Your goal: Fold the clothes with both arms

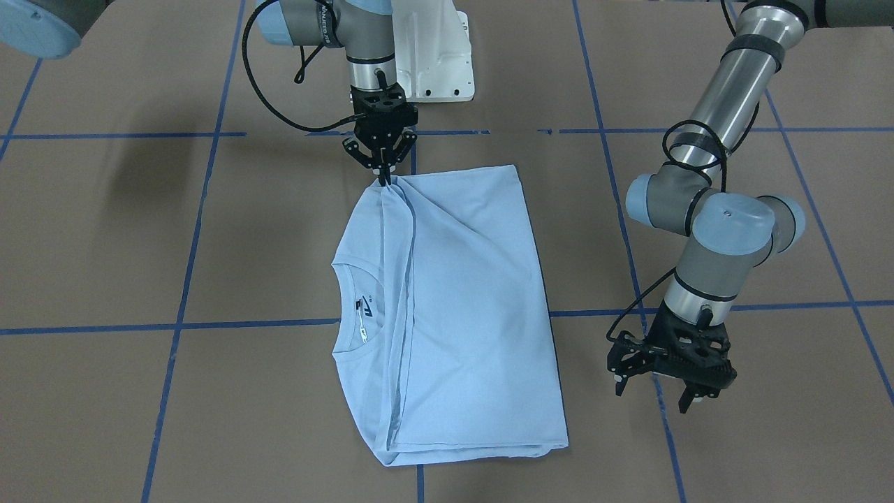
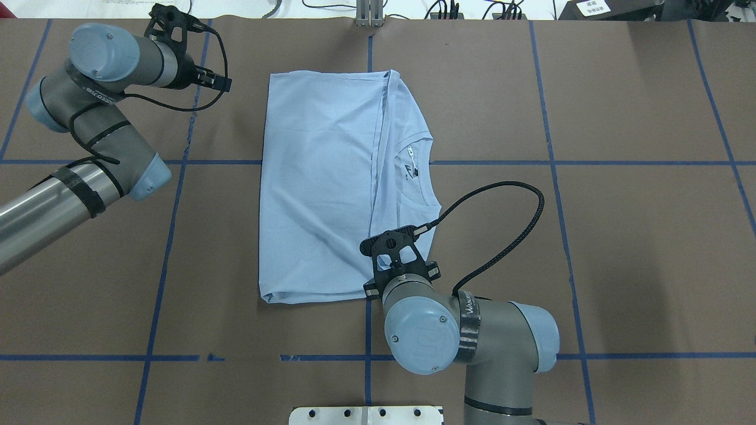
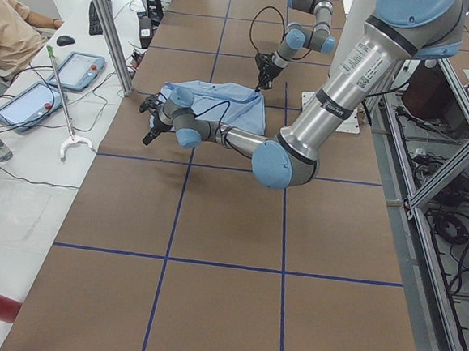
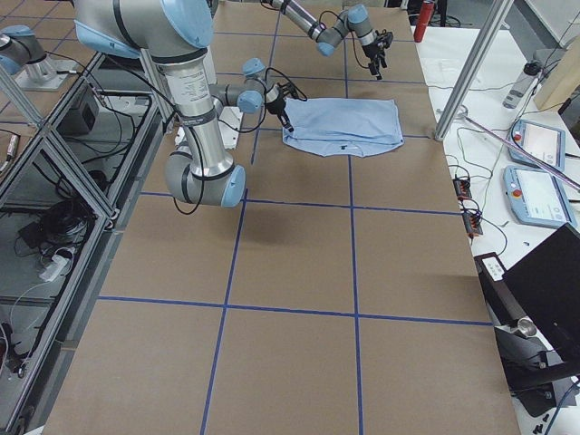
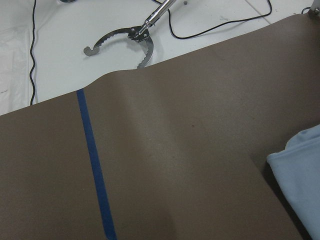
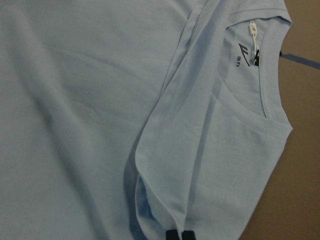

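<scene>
The light blue T-shirt [image 1: 461,300] lies folded in half on the brown table, its round collar with label [image 1: 363,314] showing on the lower layer. At the shirt's corner nearest the robot base, my right gripper [image 1: 383,180] is shut on the bunched folded edge. The right wrist view shows its fingertips [image 6: 172,235] pinching the fabric [image 6: 100,100]. My left gripper [image 1: 653,395] hangs open over bare table, beside the shirt's far corner and apart from it. In the left wrist view only a shirt corner [image 5: 300,175] shows.
Blue tape lines [image 1: 209,325] cross the brown mat. The white pedestal base [image 1: 436,56] stands behind the right gripper. A metal grabber tool [image 5: 125,40] lies on the white side table past the mat's edge. A person [image 3: 10,28] sits there with tablets [image 3: 80,70].
</scene>
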`<move>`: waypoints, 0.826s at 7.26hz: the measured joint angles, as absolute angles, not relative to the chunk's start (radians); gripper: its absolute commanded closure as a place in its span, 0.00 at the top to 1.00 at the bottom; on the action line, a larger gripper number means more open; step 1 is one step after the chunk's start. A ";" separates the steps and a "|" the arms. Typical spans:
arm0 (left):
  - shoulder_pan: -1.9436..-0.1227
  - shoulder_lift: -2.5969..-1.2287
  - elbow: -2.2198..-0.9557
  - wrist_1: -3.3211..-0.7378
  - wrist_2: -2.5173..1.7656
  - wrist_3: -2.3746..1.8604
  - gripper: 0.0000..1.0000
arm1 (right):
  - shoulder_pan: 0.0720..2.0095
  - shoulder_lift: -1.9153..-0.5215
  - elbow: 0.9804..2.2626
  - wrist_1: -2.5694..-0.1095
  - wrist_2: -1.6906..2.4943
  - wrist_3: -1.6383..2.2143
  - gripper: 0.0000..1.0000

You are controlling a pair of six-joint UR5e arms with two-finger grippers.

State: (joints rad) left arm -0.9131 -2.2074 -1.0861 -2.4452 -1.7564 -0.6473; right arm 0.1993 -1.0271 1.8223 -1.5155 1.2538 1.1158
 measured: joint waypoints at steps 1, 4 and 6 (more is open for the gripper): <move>-0.913 -2.207 -1.086 -2.445 -1.756 -0.647 1.00 | 0.202 -1.078 1.867 -1.516 1.256 1.142 0.00; -0.908 -2.207 -1.086 -2.445 -1.756 -0.647 1.00 | 0.150 -1.199 1.958 -1.516 1.247 1.496 0.49; -0.904 -2.207 -1.086 -2.445 -1.756 -0.647 1.00 | 0.085 -1.202 1.940 -1.515 1.181 1.641 1.00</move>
